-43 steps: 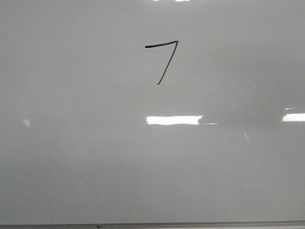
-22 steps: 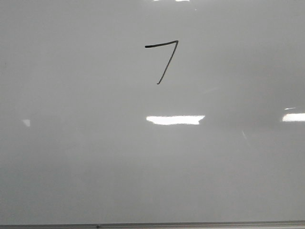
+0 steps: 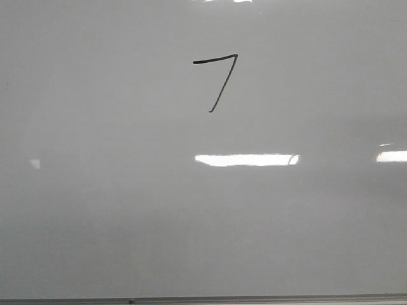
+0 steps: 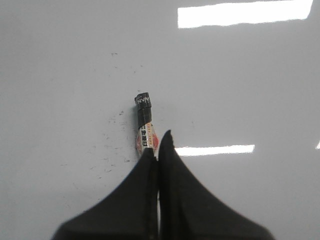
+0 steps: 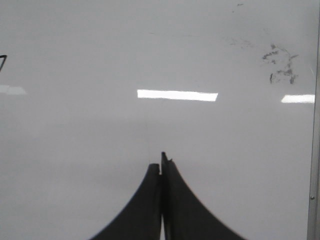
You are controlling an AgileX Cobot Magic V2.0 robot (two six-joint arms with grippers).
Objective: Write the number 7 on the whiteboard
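The number 7 (image 3: 217, 79) stands in thin black ink on the upper middle of the whiteboard (image 3: 95, 210), which fills the front view. Neither gripper shows in that view. In the left wrist view my left gripper (image 4: 159, 145) is shut with nothing in it, and a marker (image 4: 144, 120) lies on the board beyond it. The marker's black end and red-and-white label show past the fingertips. In the right wrist view my right gripper (image 5: 161, 162) is shut with nothing in it, also over the board. A corner of the number 7 (image 5: 2, 62) shows at that view's edge.
The board's thin metal bottom edge (image 3: 203, 299) runs along the front view. Dark ink smudges (image 5: 280, 62) lie near the board's side edge (image 5: 314, 150) in the right wrist view. Faint specks (image 4: 112, 155) dot the board beside the marker.
The bright light reflection below the 7 has grown longer to the right. The 7 itself is unchanged.
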